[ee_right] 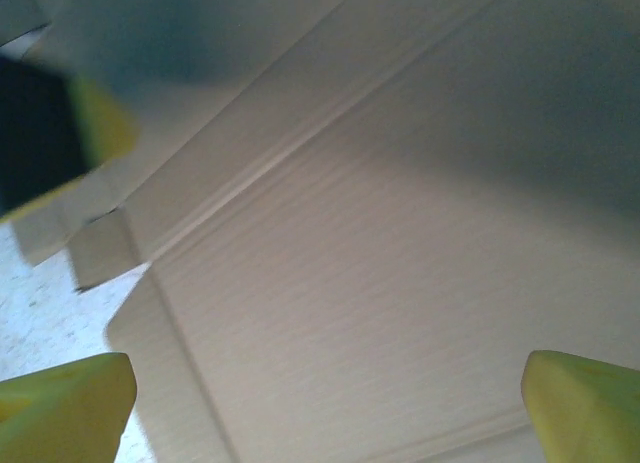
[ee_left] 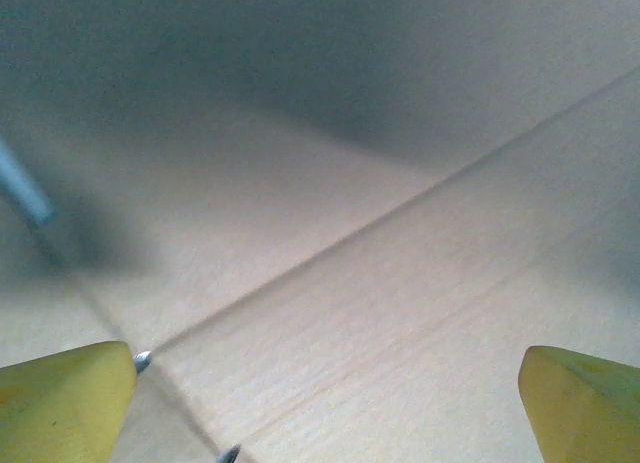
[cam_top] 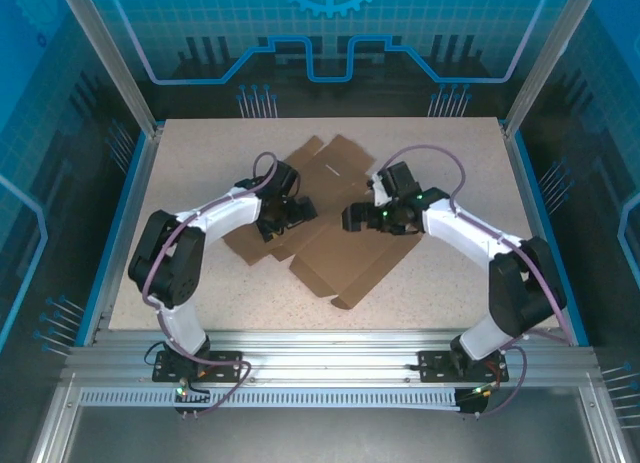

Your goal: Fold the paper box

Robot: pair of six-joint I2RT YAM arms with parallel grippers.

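- left gripper [ee_left: 325, 408] and right gripper [ee_right: 325, 408]: yellow fingertips spread wide, nothing held, close over the cardboard
- paper box [cam_top: 340, 258] flat at table centre, lying diagonal, long axis roughly 7-to-1 o'clock
- speckled beige table [cam_top: 190, 173], blue panel walls [cam_top: 330, 43]

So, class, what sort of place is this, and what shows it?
Probably a robot lab test cell: an aluminium frame, blue printed walls enclosing the table, and a left arm and right arm bolted at its edge.

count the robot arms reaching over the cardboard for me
2. The left arm bends in from the left over the left side of the paper box; the right arm reaches in from the right over its right side. None seems hidden.
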